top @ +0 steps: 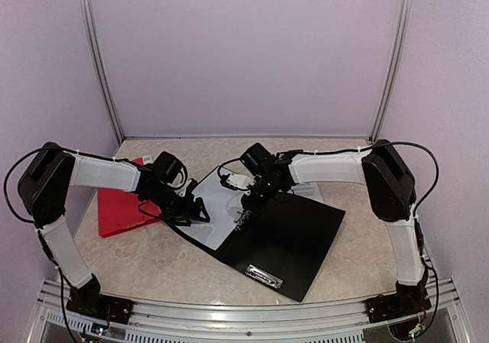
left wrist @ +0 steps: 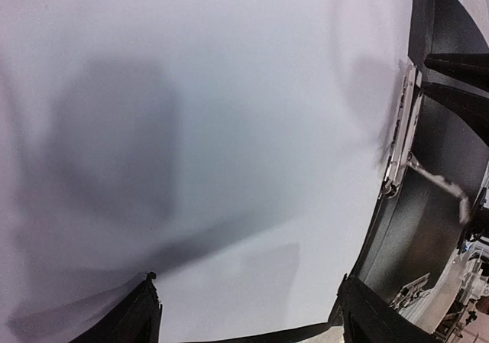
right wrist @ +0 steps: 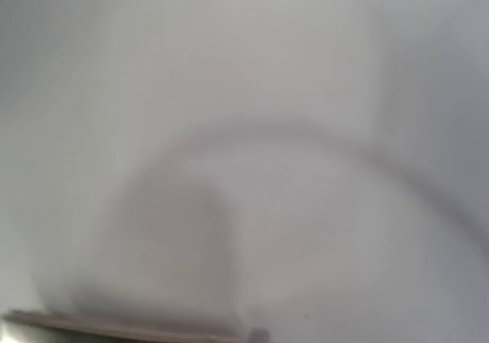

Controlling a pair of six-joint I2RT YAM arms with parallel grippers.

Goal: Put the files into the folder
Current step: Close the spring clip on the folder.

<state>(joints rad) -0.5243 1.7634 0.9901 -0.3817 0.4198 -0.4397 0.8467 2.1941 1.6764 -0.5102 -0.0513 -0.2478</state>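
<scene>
Files (left wrist: 199, 114), plain white paper, close under both wrist lenses. Left gripper (left wrist: 248, 278): spread wide, empty, hanging low over the sheet's left edge. Right gripper (top: 249, 196): blurred against paper, jaws nearly shut. Beneath them, paper flat on the open black folder (top: 294, 240), left of its metal clip (left wrist: 399, 129). Likely light, limp, slippery against the cover; best pinched at a free edge or corner, or slid flat. Both arms reaching inward, elbows out, wrists pitched down over the table (top: 153, 259).
</scene>
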